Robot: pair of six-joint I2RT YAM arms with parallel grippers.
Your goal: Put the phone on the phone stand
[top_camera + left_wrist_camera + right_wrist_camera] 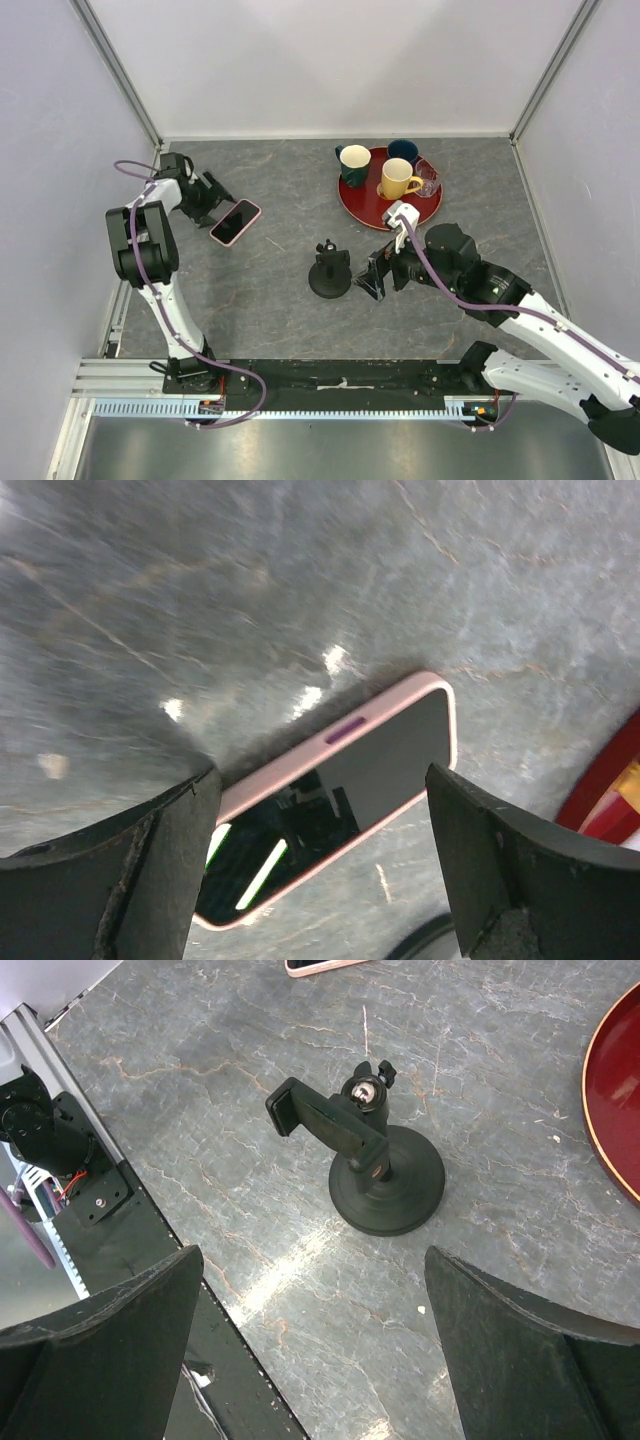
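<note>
My left arm [150,235] reached across the far-left grey marbled tabletop [270,200]. My left jaws hung spread wide over one end of the slim, pink-edged, black-screened phone [340,790], which lay flat and ungripped. My right arm [480,285] stretched high, and my right jaws were spread too, near the small black disc-based phone stand [385,1185] but not touching it.

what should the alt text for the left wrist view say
A phone with a black screen and pale pink case lies flat on a grey marbled table, framed between the two dark fingers of the open left gripper. The edge of a red tray shows at the far right.
</note>
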